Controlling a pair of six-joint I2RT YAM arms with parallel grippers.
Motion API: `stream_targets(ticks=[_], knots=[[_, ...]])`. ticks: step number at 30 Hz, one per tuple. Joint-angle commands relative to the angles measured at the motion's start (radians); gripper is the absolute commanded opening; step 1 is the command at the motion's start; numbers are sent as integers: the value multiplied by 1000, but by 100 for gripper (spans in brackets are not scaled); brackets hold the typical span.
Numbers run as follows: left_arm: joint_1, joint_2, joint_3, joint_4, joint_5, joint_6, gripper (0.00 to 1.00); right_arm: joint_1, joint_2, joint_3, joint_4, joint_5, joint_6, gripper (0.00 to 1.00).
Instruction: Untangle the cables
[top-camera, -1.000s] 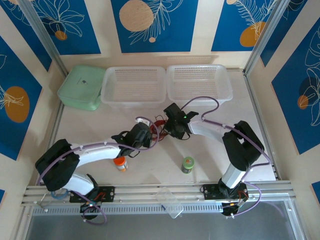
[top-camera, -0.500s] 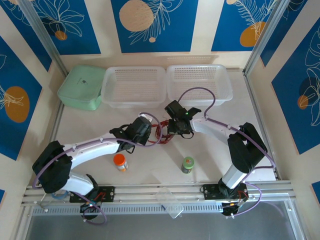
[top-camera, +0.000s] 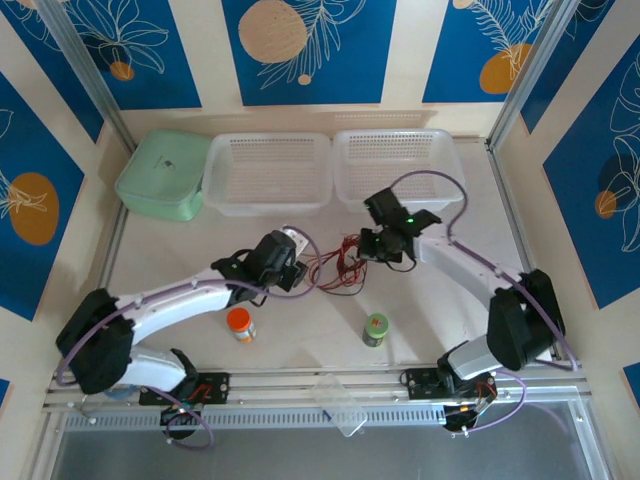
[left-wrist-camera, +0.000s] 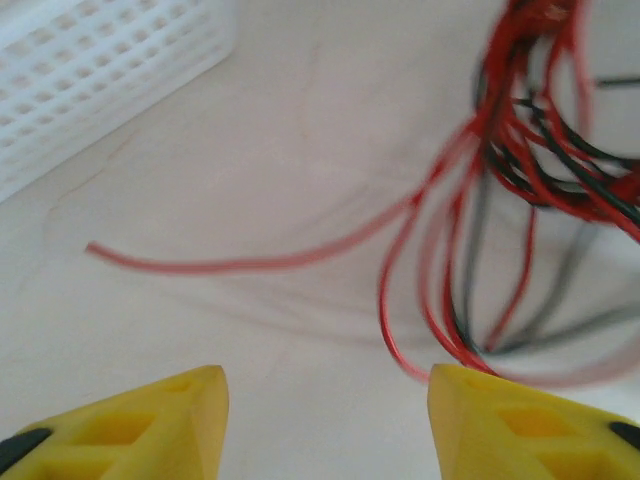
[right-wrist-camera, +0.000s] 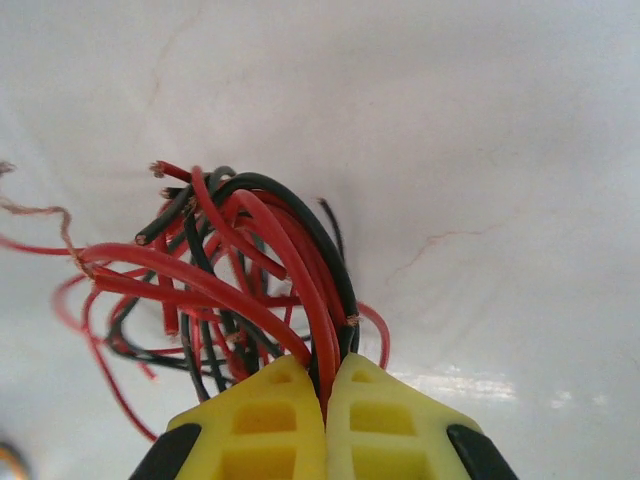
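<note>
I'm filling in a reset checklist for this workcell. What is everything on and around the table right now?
cables: one tangled bundle, red and black, table centre
lidded box: one, pale green, far left corner
perforated baskets: two, white, side by side at the far edge
orange-capped bottle: one, small, beside the left arm
green-capped bottle: one, small, near side of centre
clear plastic container: one, transparent, on the front rail
left gripper: one, yellow fingers, open, holding nothing, beside the bundle
right gripper: one, yellow fingers, shut on the cables
</note>
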Motion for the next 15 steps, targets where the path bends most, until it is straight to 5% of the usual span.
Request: stream_targets(ticks=[1,6,15], knots=[[3,-107,-93,216,244,33,59,-102,-88,-71,76,-251,108,0],[3,-128,-167,406,379,8,65,-168,-152,-135,131,-342,174,0],[3,155,-63,601,596,-173,81,-166,-223,-224,246,-328,331,0]])
